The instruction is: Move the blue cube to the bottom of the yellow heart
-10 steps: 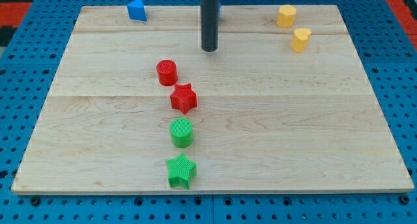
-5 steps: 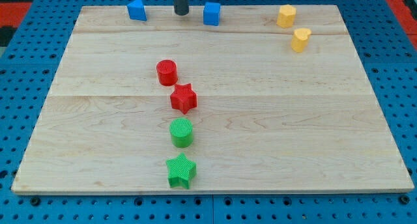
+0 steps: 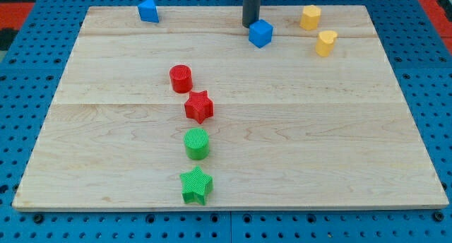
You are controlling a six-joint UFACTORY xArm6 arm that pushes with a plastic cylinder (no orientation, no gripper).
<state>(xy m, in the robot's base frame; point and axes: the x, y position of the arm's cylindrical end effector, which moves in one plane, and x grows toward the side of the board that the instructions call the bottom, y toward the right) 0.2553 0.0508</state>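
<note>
You have bright, even light here, apparently from overhead, since shadows stay short and soft. The wooden board (image 3: 282, 130) looks pale with no harsh glare, its grain showing clearly. The red cylinder (image 3: 181, 78) and green star (image 3: 196, 186) cast only faint dark rims at their bases. Focus is sharp across the frame; block edges read crisply. My tip (image 3: 250, 25) looks slightly soft-edged beside the blue cube (image 3: 260, 33). You see no obvious bending at the edges

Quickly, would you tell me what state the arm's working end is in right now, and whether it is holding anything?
My tip: a plain rod with no hand, so it holds nothing; it sits against the blue cube, on its upper-left side in the view.
</note>
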